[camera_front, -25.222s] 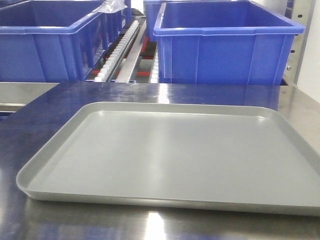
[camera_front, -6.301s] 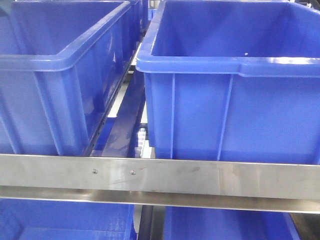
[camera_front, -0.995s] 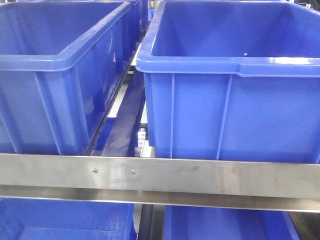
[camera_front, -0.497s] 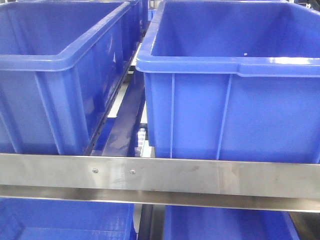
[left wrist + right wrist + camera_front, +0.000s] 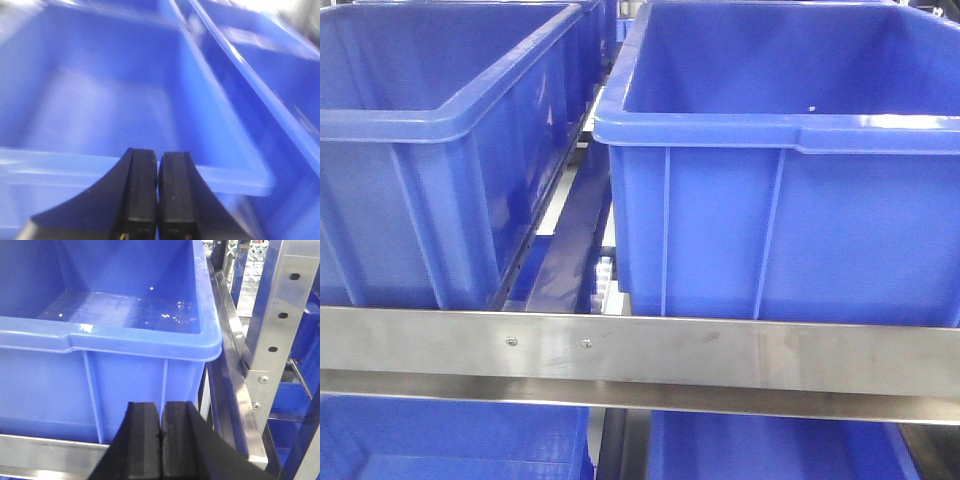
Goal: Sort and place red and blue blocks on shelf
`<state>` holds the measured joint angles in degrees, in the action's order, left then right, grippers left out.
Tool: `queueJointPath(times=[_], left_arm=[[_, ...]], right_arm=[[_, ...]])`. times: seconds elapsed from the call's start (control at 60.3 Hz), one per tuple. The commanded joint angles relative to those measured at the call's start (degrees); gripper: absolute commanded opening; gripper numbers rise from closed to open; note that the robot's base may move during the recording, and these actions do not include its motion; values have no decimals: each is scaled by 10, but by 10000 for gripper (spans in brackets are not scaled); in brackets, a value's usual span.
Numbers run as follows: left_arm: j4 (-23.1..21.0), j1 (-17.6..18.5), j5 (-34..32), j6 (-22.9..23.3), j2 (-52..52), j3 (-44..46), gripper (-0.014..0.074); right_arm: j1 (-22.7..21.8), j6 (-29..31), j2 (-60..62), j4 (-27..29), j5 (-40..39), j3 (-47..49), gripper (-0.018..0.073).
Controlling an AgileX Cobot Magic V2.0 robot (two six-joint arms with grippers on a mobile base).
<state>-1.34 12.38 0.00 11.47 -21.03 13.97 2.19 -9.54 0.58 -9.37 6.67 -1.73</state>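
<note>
In the front view the left bin [image 5: 430, 150] runs off the picture's left edge and the right bin [image 5: 780, 170] off its right, while the shelf [image 5: 640, 352] rail hides their bases and covers all but a strip of the lower bins [image 5: 450, 440] beneath it, themselves cut by the bottom edge. The left wrist view is smeared with blur, so the bin walls beyond the left hand [image 5: 158, 165] have no sharp edges and the bin floor shows no detail. In the right wrist view the right hand [image 5: 161, 415] covers part of the bin front and rail behind it, and pale specks [image 5: 167, 315] on that bin's floor are too small to identify.
</note>
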Motion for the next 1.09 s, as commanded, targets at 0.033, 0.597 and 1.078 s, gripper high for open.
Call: queueJointPath(times=[0.033,0.597,1.078], left_arm=[[-13,-43,-46,-1,55,-28,132],[-15,-61,-16,0,187,-158,132],[-14,-61,35,0,223,-158,132]], right_arm=[[-3,0,12,1,-47,13,50],[-3,0,12,1,-47,13,50],[-3,0,12,1,-47,13,50]])
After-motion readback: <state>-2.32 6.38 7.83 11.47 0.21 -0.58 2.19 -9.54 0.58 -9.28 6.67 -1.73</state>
